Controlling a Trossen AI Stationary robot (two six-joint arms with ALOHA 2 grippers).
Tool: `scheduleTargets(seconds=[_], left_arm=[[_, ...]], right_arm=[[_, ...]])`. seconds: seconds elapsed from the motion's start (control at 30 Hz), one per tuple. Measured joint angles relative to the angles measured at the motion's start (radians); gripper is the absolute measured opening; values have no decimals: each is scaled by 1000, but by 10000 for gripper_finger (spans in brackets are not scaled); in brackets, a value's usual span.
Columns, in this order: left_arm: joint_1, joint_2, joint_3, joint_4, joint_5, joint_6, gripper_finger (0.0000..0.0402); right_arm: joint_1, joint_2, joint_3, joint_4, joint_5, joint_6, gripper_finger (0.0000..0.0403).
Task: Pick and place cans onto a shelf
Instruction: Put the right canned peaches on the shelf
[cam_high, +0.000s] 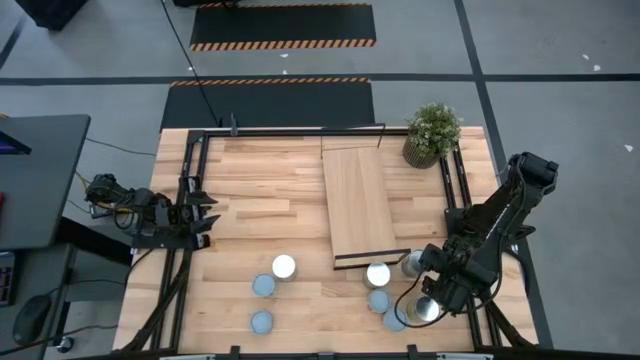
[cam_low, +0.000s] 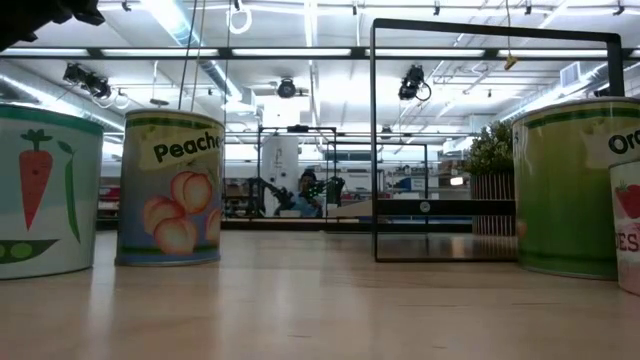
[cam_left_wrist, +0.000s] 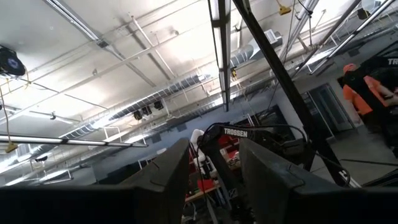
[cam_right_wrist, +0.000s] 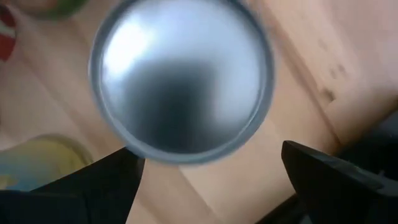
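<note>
High view: eight cans stand on the near part of the wooden table. Three form a loose group left of centre, one with a bright white top and two with bluish-grey tops. Five more cluster at the near end of the shelf, a long light-wood board with a dark front edge lying lengthwise on the table; nothing stands on it. The right gripper hangs over the rearmost can of that cluster, its silver top showing between the fingers. The left gripper hovers at the table's left edge, fingers partly open. A potted plant sits at the far right corner.

Low view: a can labelled "Peache…" shows painted peaches; left of it, a white can carries a carrot and peas. On the right stands a green can whose label starts "Or…", and at the edge a sliver of another can reads "ES". The black wire frame rises behind them.

Left wrist view: the partly open fingers point up at the ceiling; a distant arm bears the word "TROSSEN".

Right wrist view: the round silver top fills the frame, blurred, and the two fingers are spread wide on either side of it, not pinching it.
</note>
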Motion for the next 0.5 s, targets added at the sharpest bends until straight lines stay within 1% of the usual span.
scheduleTargets(seconds=[0.1, 0.17, 0.33, 0.5], left_arm=[[0, 0, 0, 0, 0, -1, 149], [0, 0, 0, -1, 0, -1, 149], [0, 0, 0, -2, 0, -1, 149], [0, 0, 0, -2, 0, 4, 149]], right_arm=[[0, 0, 0, 11, 31, -6, 385], [-4, 0, 0, 10, 32, -7, 385], [-57, -11, 0, 48, -35, -57, 385], [-123, -15, 0, 62, -54, -148, 385]])
